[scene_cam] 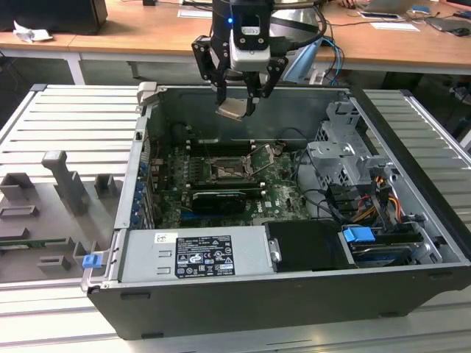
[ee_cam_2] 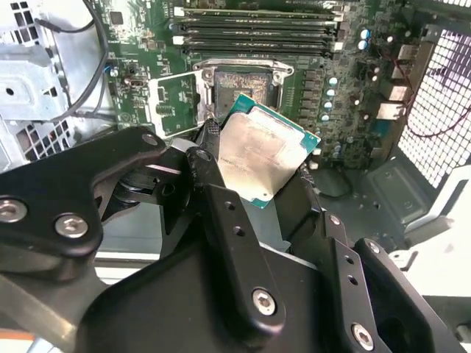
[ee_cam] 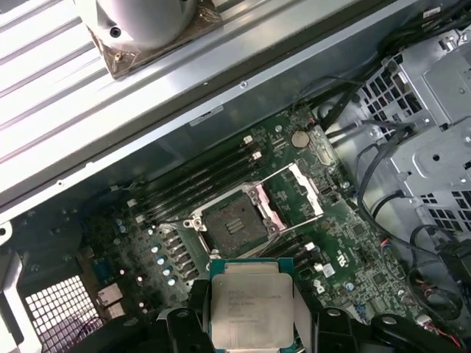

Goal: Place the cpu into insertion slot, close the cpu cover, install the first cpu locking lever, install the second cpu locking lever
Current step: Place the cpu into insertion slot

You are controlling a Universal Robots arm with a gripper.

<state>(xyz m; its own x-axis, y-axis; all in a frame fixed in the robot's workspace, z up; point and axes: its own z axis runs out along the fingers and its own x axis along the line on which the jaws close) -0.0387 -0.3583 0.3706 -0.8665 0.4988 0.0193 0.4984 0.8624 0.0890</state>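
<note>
Holding the cpu [scene_cam: 234, 110] by two opposite edges, the end effector [scene_cam: 237, 109] was clamped on the chip and hung above the open computer case [scene_cam: 221, 301] that lay on the slatted table [scene_cam: 66, 118]. The chip sat roughly flat between the fingers, its pale metal face toward both wrist views, a grip that likely kept the underside untouched and ready to go down square. It was well above the insertion slot [ee_cam: 232, 220], about level with the top of the case's far wall in the exterior view. The cpu cover [ee_cam: 309, 190] stood swung open beside the slot, so the dark recess lay bare to take the chip.
</note>
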